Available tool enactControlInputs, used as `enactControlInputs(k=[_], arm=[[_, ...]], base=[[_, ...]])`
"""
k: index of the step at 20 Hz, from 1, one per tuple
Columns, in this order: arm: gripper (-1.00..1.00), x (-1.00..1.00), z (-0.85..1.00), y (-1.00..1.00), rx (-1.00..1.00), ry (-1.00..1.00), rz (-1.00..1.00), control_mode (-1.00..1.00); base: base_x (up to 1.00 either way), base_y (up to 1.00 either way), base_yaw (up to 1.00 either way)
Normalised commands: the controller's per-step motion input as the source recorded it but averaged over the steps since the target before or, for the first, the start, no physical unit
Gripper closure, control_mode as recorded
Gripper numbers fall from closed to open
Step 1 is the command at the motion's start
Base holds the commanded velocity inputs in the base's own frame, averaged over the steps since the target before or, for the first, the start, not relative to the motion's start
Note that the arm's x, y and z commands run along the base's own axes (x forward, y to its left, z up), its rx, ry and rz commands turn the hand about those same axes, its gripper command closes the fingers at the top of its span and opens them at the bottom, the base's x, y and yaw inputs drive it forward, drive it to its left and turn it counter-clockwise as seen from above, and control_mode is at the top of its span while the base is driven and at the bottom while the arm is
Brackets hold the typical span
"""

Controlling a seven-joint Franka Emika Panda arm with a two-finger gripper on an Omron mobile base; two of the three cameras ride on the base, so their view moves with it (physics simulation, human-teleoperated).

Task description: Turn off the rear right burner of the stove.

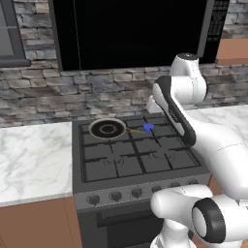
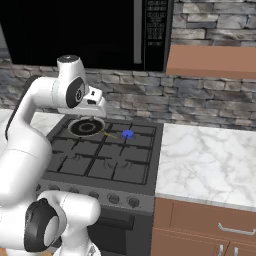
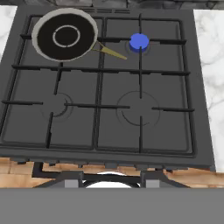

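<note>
Pan (image 3: 65, 36) beside rear right burner (image 3: 139, 42)

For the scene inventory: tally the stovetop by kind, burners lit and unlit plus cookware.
Lit burner: 1, the rear right burner
Unlit bare burners: 2, both at the stove front
Pan: 1, rear left
Total: 4

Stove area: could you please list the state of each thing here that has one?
rear right burner: lit, blue flame showing
front burners: unlit
pan: upright on rear left burner, empty
oven door: shut
microwave: door shut
</note>
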Motion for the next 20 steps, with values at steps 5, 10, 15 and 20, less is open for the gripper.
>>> enactControlInputs(k=[5,10,15,20], arm=[[-1.0,-0.33,0.0,0.0,0.0,-0.03,0.0,-1.0],[-1.0,-0.54,-0.02,-0.01,0.0,-0.04,0.01,-1.0],[-1.0,-0.57,-0.04,-0.12,0.0,0.0,0.01,-1.0],[-1.0,-0.47,-0.09,-0.14,0.0,0.0,0.02,-1.0]], base=[[0.0,0.0,0.0],[0.0,0.0,0.0],[0.0,0.0,0.0],[0.0,0.0,0.0]])
